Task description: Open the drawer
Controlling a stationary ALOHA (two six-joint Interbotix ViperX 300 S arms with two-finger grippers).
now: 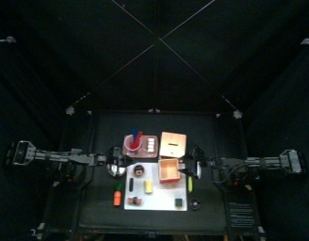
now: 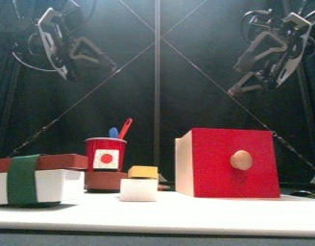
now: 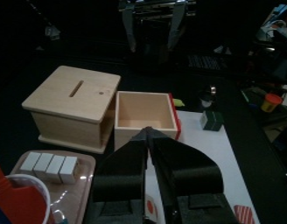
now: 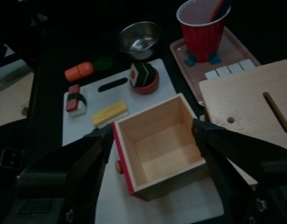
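One drawer (image 2: 229, 162), pulled out, below two raised pincers, neither holding anything.

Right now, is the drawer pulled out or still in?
Out. The drawer sits slid out beside the wooden box, its empty inside showing from above.

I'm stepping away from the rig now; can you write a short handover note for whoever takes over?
Left gripper: jaws nearly together, holding nothing, raised above the table.
Right gripper: open wide, empty, raised over the tray.
Drawer: wooden box at mid table; its tray is pulled fully out and lies on the white board, red front facing the table's front edge.
Done: drawer open.
Left: nothing visible; both arms are clear.
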